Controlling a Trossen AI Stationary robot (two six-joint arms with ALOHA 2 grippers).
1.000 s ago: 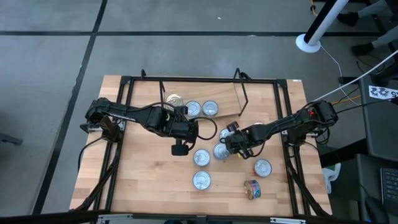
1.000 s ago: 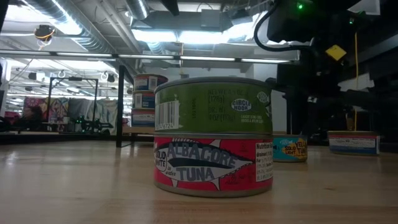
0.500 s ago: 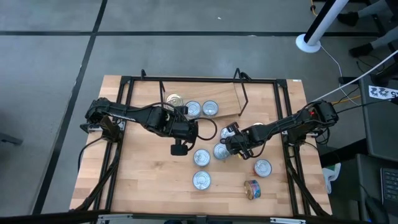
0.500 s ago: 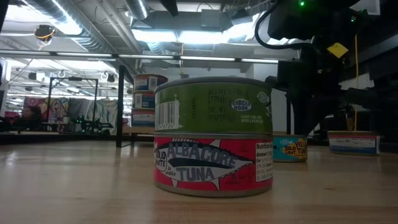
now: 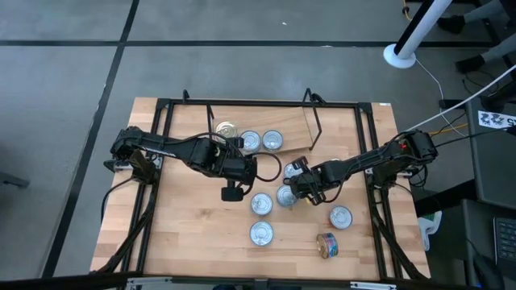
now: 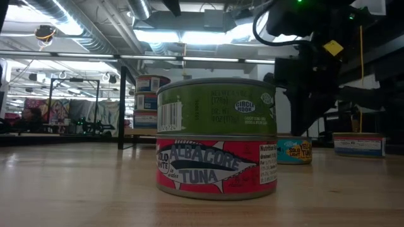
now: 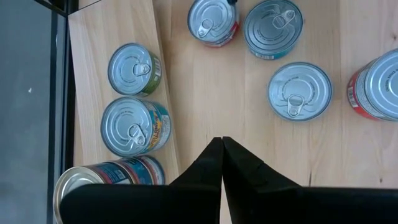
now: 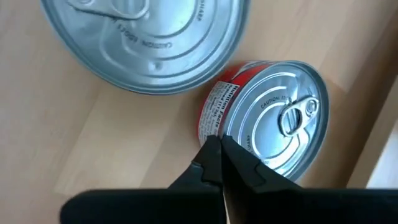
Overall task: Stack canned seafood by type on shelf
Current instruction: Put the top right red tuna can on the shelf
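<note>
The shelf [image 5: 295,134] is a light board at the table's far middle. On it stand three cans or stacks of canned seafood [image 5: 250,142], also in the left wrist view [image 7: 134,127]. More cans lie loose on the table [image 5: 261,204], one with a red label [image 8: 267,124]. In the low view a green can sits on a red tuna can [image 6: 216,135]. My left gripper [image 7: 222,140] hangs shut above bare wood, mid-table [image 5: 232,192]. My right gripper [image 8: 219,146] is shut beside the red-labelled can [image 5: 293,171]. My right gripper points steeply down, its shut fingertips [image 8: 211,149] at the near rim [image 8: 214,127] of the red-labelled can, which stands upright on the table. Whether the tips touch the rim, I cannot tell.
A black rail frame [image 5: 165,129] runs round the tabletop. Loose cans stand at the near right [image 5: 340,216], one on its side [image 5: 326,244]. A can with a silver top stands close to my right gripper. Bare wood shows at the near left [image 5: 193,234].
</note>
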